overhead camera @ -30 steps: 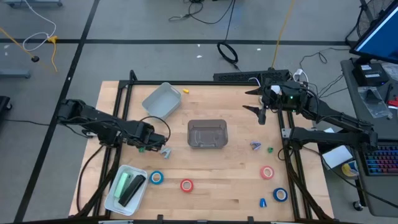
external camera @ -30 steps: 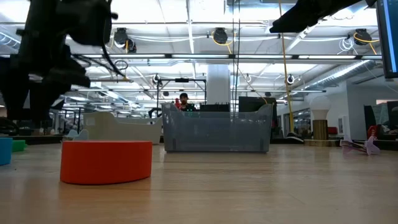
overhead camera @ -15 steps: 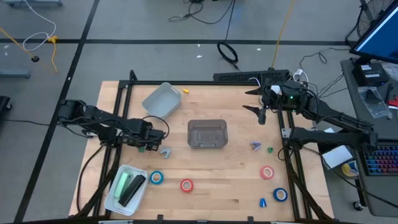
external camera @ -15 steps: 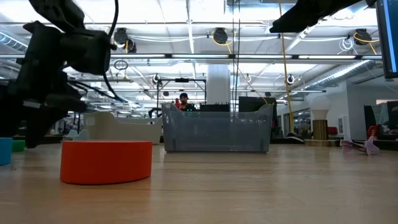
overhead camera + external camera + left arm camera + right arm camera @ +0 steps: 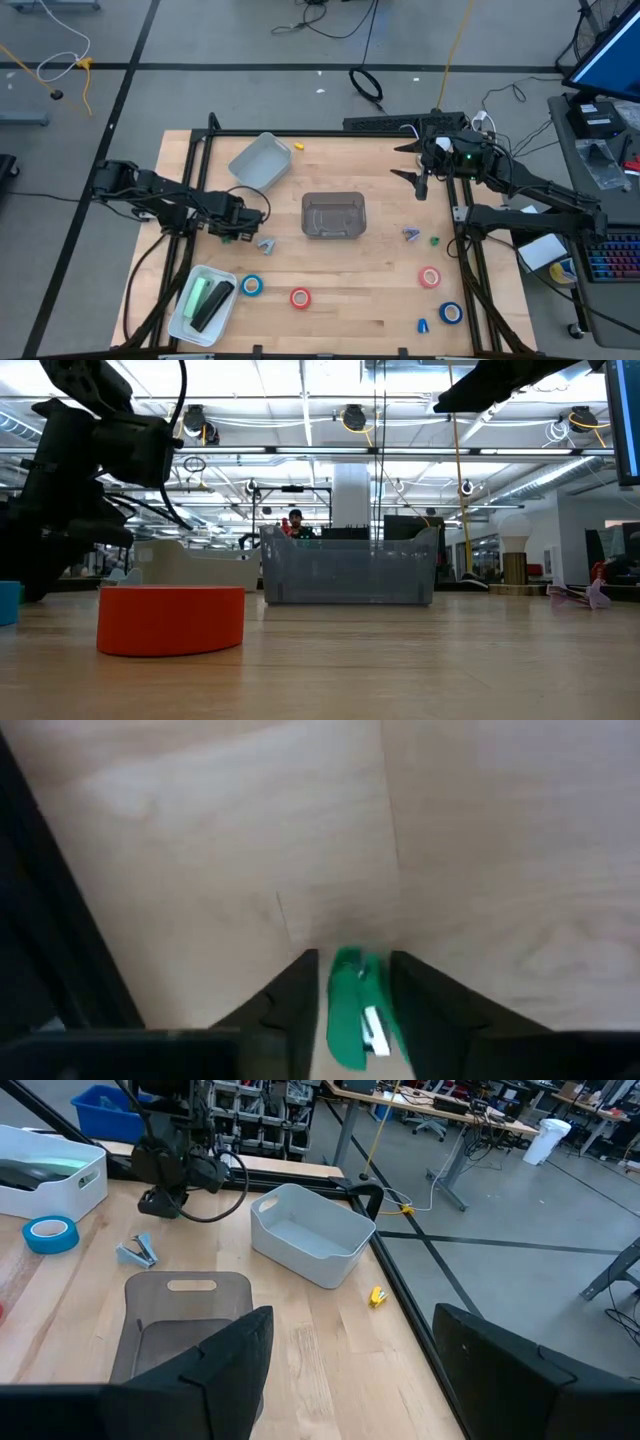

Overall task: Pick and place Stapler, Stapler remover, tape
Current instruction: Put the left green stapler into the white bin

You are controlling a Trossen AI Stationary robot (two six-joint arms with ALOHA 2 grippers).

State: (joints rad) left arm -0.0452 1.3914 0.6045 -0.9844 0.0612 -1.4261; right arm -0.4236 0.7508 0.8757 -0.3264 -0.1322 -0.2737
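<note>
Between the left gripper's (image 5: pixel 350 995) two dark fingers (image 5: pixel 295 995) sits a small green staple remover (image 5: pixel 355 1010), the jaws closed in against its sides just above the wooden table (image 5: pixel 380 190). Just beyond the jaws lies a grey-blue staple remover (image 5: pixel 266 243). A blue tape roll (image 5: pixel 251 286) and a red tape roll (image 5: pixel 300 297) lie farther off. Right gripper (image 5: pixel 418 165) hangs with jaws spread wide, well apart from everything, over the table's far edge.
</note>
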